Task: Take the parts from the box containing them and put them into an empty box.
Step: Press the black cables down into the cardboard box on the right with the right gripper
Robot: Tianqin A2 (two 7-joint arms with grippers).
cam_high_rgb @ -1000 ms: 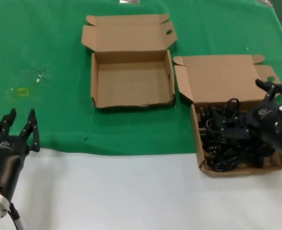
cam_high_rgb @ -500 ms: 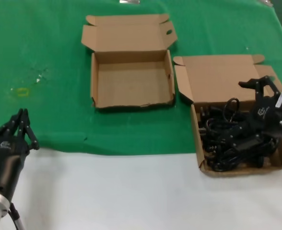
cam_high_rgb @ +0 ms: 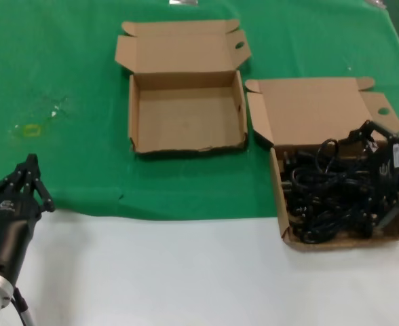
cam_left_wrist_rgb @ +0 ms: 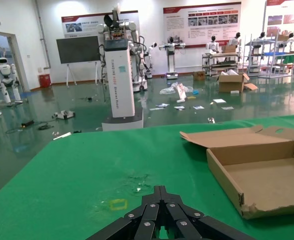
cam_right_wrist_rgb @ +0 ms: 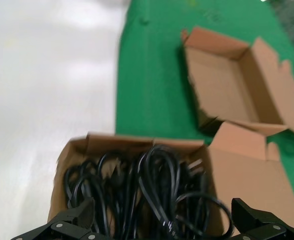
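Note:
The parts, a tangle of thin black cords (cam_high_rgb: 325,193) (cam_right_wrist_rgb: 152,185), fill the tray of the box containing them (cam_high_rgb: 279,197) (cam_right_wrist_rgb: 77,145) at the right, its lid flat behind it. My right gripper (cam_high_rgb: 367,180) (cam_right_wrist_rgb: 162,220) is open just over the cords, one finger on each side of the pile. I cannot tell whether the fingers touch the cords. The empty box (cam_high_rgb: 186,109) (cam_right_wrist_rgb: 227,85) (cam_left_wrist_rgb: 227,175) lies open on the green mat, to the left of and beyond the full one. My left gripper (cam_high_rgb: 27,178) (cam_left_wrist_rgb: 160,190) is shut and parked at the near left.
A green mat (cam_high_rgb: 64,61) covers the far part of the table, and bare white tabletop (cam_high_rgb: 152,272) lies in front. A small yellow mark (cam_high_rgb: 30,129) sits on the mat at the left. The two boxes stand a hand's width apart.
My right gripper swung from the box's far right edge to straddle the cord pile with its fingers spread. My left gripper went from open to shut and stayed in place.

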